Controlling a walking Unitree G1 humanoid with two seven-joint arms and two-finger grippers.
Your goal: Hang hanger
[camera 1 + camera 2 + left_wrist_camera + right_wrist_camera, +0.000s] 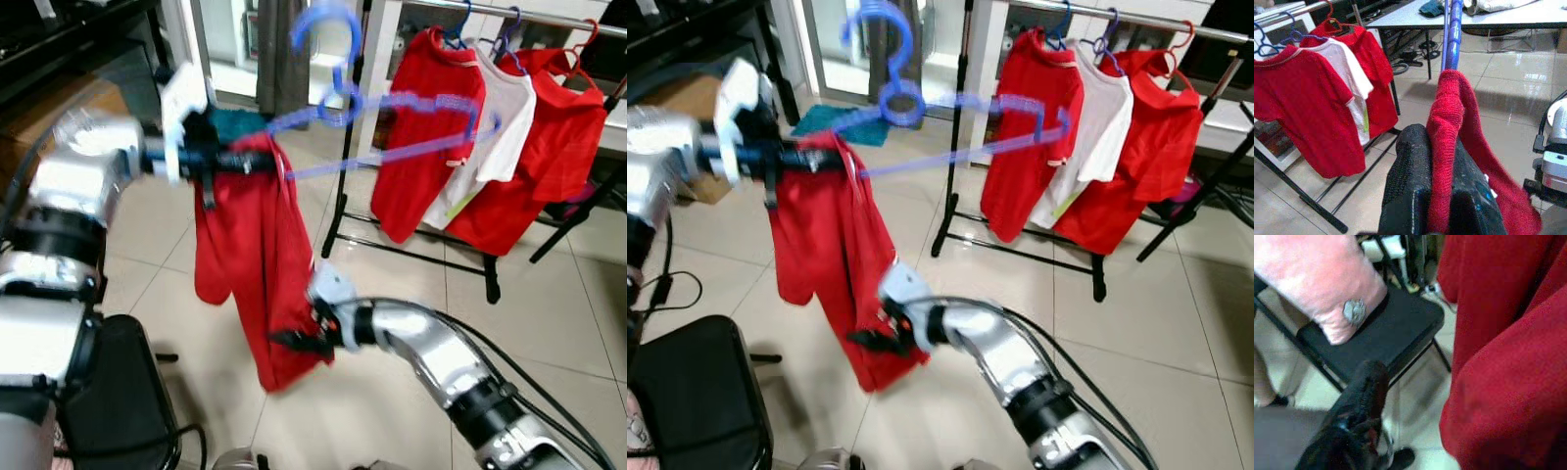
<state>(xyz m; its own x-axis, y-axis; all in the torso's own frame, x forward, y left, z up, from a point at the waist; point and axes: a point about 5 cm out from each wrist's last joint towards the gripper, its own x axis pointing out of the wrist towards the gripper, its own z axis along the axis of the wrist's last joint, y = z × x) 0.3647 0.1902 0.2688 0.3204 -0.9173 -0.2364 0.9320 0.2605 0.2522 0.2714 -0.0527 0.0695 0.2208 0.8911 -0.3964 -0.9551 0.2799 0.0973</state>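
A blue plastic hanger [392,127] juts out, blurred, from my raised left gripper [257,160], its hook [328,29] pointing up. A red shirt [250,264] droops from the same grip down toward the floor. In the left wrist view the two black fingers [1410,186] are shut on a fold of the red shirt [1449,122], and the blue hanger [1452,34] runs on beyond it. My right gripper [292,341] sits low, at the shirt's bottom hem. In the right wrist view the red cloth [1508,382] hangs just beside that gripper.
A black clothes rack [343,186] stands behind, holding two red shirts [421,137] and a white one [495,137] on hangers. A black chair [113,392] is at my lower left; a pink cushion lies on it. Tiled floor lies between.
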